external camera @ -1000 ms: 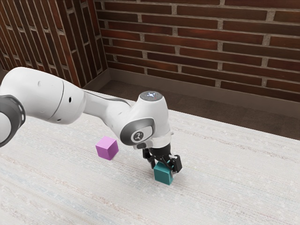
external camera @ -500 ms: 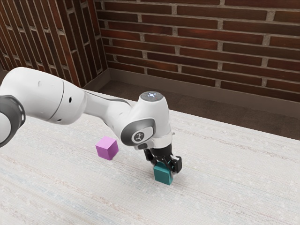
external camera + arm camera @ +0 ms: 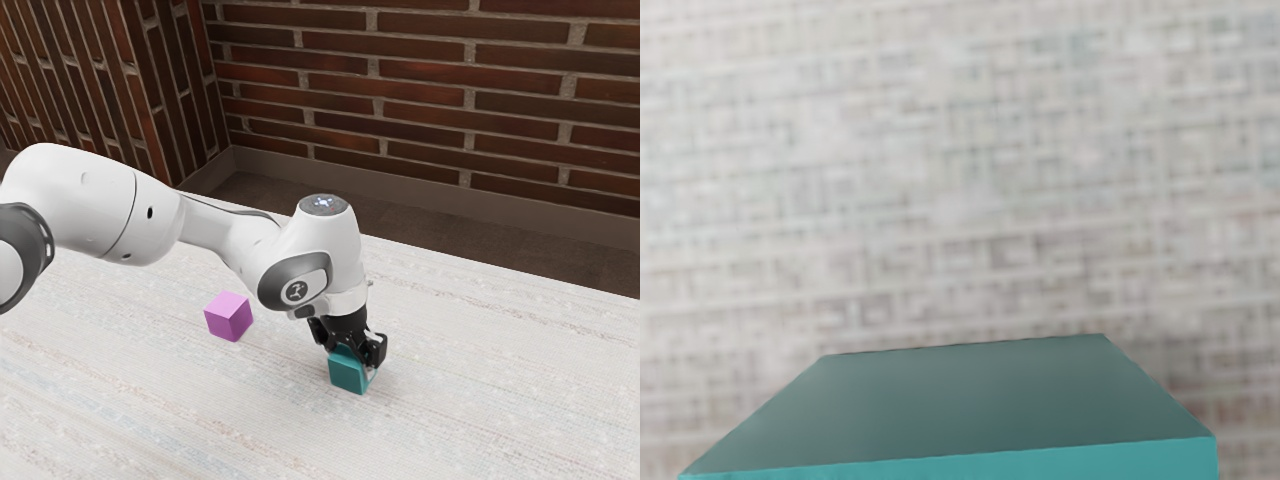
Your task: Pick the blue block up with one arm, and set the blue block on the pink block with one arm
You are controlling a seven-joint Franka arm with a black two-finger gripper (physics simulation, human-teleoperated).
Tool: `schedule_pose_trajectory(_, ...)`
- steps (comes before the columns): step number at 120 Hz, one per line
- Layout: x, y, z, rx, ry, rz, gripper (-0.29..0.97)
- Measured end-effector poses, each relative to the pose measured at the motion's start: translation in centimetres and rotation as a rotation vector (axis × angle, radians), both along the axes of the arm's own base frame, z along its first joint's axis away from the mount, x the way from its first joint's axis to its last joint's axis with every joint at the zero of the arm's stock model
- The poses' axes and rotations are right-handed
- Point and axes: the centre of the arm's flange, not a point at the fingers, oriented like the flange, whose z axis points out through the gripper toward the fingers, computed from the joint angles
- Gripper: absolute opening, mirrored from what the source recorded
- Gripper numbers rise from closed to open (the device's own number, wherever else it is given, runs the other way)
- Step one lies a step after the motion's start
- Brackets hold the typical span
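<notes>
While hanging low over the table (image 3: 500, 400), got the gripper (image 3: 352, 353) clamped on the blue block (image 3: 346, 377), jaws narrow, pressing two opposite sides. Sitting flat on the tabletop, apart from the pink block (image 3: 227, 316) toward the exterior view's left.

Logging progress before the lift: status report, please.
Gripper shut on teal block. Block on the table, not yet lifted. Pink block apart, nothing between them.
</notes>
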Motion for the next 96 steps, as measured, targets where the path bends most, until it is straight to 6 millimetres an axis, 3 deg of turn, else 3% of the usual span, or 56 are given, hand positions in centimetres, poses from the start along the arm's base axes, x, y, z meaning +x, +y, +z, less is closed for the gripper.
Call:
schedule_pose_trajectory(28,0.1,0.0,0.4,-0.005,-0.007,0.0,0.36)
schedule_pose_trajectory(67,0.5,0.9,4.0,0.008,-0.057,0.007,0.38)
schedule_pose_trajectory(96,2.6,8.9,7.1,0.061,-0.094,0.122,0.38)
